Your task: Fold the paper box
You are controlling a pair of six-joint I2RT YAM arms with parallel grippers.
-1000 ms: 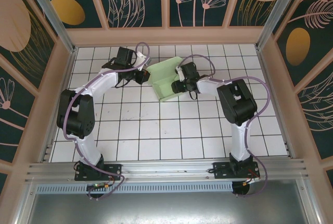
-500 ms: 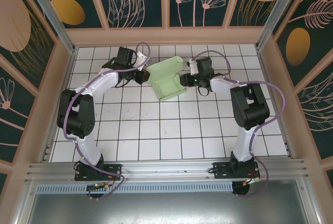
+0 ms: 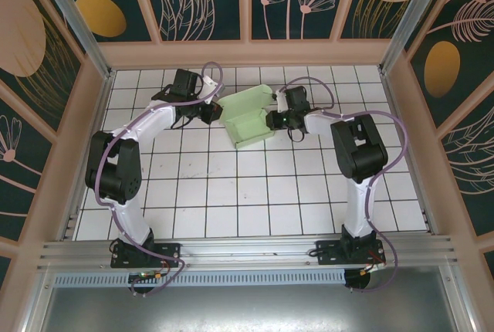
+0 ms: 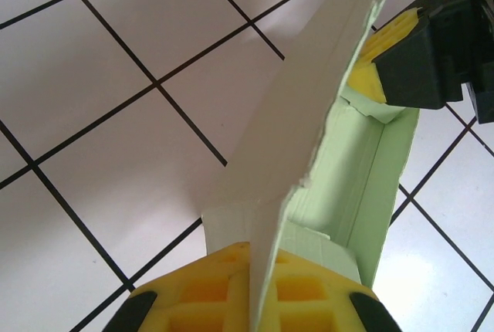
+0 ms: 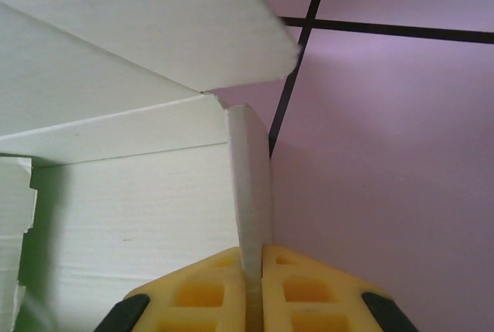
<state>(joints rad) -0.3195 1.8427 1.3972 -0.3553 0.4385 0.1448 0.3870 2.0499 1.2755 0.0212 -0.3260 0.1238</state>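
The pale mint-green thin-card paper box (image 3: 247,125) sits half formed on the far middle of the white tiled table (image 3: 231,193), between the two arms. The left gripper (image 3: 218,113) is clamped on its left side and the right gripper (image 3: 272,121) is closed on its right wall. The card looks light and springy. It probably bends readily along its creases but would buckle or tear if squeezed mid-panel, so thin wall edges near the corners seem the safest places to hold it. The overhead view gives the layout: an open tray with a wide flap raised on the far side. The left wrist view shows what that hides. A tall flap stands on edge out of the yellow pads (image 4: 224,289), with a slightly ragged cut edge and the narrow trough inside, and the other gripper's yellow pad presses at the far end. The right wrist view shows a single thickness of wall pinched upright, with another flap slanting overhead.
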